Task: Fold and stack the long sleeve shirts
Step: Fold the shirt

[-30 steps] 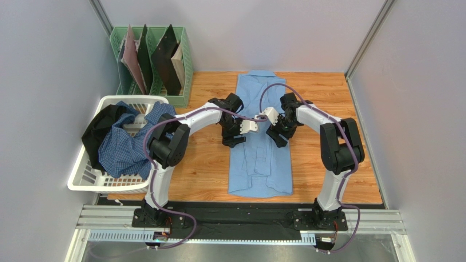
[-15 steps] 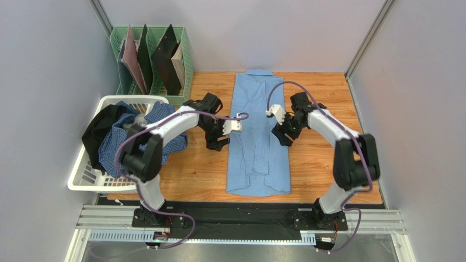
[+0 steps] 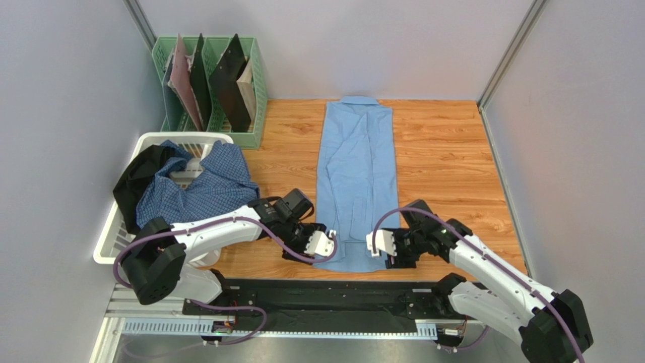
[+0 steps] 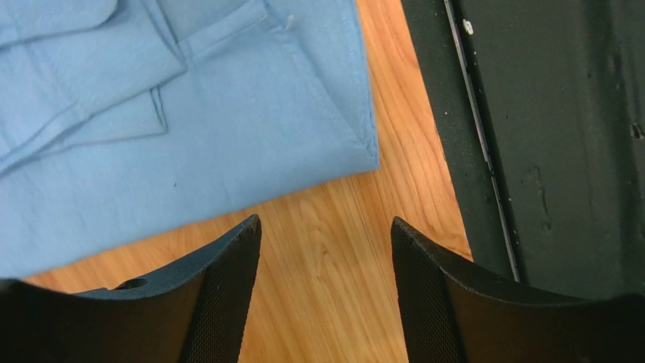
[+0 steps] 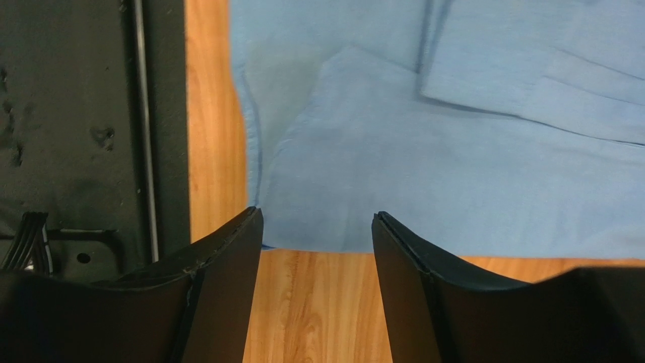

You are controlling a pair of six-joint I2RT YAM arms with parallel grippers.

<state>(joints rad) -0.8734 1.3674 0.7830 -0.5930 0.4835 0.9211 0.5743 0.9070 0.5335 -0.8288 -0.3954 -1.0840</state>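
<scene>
Claws moved to shirt (image 3: 356, 174) hem — left claw (image 4: 325, 227) agape, empty | right claw (image 5: 314, 219) agape, maybe grazing it

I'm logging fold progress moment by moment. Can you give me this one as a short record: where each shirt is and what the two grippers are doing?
light blue shirt: flat on the table, sleeves folded in, long narrow strip, collar at the far end
checked shirt: crumpled in the white basket, beside a dark garment
left gripper: open, at the blue shirt's near left corner, holding nothing
right gripper: open, at its near right corner, holding nothing
stack: not yet begun
</scene>
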